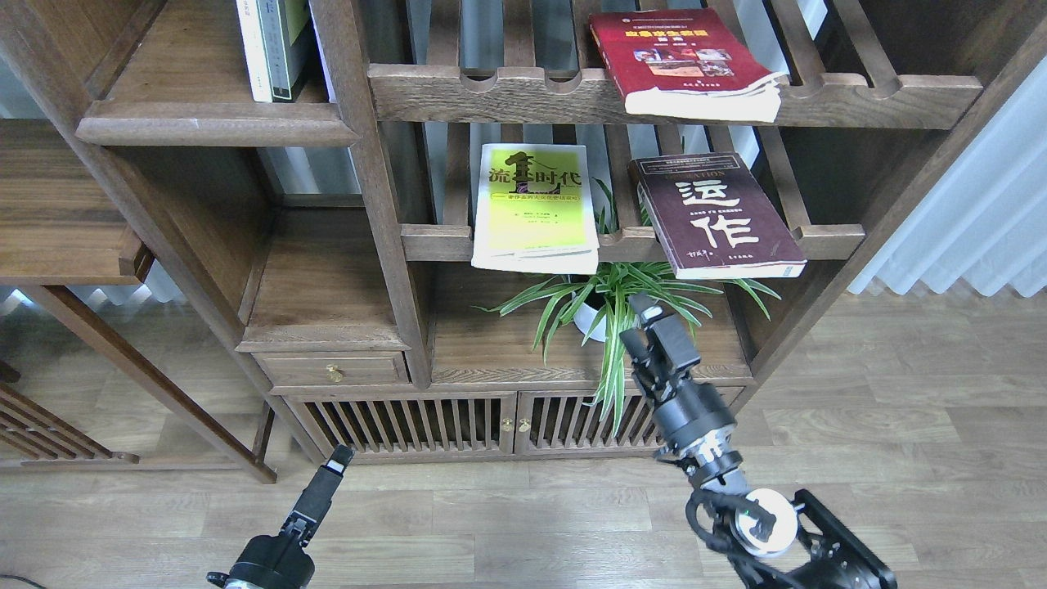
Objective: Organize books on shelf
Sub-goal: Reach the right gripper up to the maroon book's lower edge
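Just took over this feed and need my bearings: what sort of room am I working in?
Probably a home study or living room. A dark-brown wooden display cabinet holds paperback books, a potted green spider plant sits in one bay, and there is wood-plank flooring with white curtains at the right.

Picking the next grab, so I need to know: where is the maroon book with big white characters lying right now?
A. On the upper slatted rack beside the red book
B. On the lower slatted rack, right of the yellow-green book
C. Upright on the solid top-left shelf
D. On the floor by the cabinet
B: the maroon book lies flat on the lower slatted rack, overhanging its front rail, right of the yellow-green book, with the red book on the rack above.
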Action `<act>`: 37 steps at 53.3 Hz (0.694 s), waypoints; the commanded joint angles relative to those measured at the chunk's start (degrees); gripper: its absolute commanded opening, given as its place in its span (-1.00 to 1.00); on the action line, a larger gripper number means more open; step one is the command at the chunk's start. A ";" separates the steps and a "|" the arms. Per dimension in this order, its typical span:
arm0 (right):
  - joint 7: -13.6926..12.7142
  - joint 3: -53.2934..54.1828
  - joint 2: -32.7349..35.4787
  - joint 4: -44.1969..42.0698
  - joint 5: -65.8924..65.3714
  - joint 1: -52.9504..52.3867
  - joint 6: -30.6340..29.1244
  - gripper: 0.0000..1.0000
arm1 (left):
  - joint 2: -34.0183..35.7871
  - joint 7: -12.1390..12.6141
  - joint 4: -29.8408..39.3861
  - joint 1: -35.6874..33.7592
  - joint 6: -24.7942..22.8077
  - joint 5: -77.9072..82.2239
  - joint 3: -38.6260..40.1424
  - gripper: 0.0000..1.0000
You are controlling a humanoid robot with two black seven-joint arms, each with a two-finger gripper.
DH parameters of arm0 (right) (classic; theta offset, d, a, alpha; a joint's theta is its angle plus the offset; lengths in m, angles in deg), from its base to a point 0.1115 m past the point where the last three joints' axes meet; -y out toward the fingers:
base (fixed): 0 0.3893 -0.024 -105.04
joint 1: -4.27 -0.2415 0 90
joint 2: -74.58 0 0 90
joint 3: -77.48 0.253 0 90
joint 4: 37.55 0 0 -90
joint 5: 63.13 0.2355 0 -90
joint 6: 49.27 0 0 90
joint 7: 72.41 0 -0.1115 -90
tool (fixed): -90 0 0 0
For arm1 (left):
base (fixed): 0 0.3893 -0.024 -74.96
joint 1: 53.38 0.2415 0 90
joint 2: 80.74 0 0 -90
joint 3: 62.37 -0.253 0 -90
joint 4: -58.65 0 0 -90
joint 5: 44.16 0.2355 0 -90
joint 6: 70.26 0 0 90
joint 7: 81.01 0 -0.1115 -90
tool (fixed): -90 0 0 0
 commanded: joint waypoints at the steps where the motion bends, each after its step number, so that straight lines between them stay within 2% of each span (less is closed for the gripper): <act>1: 0.47 0.90 -0.01 -1.32 0.18 -1.23 0.31 0.98 | 0.03 0.00 0.00 -0.01 0.00 0.00 0.02 1.00; 8: 2.05 1.07 -0.01 -1.41 0.35 -2.37 4.09 0.98 | 0.03 0.00 0.00 -0.01 0.00 -0.09 0.10 1.00; 20: 2.40 4.41 -0.01 -2.55 0.35 -3.95 8.92 0.98 | 0.03 0.00 0.00 0.16 0.00 -0.09 0.54 1.00; 37: 2.49 7.22 -0.01 -6.86 0.35 -7.56 9.89 0.98 | 0.03 0.00 0.09 0.78 0.00 -0.09 0.81 1.00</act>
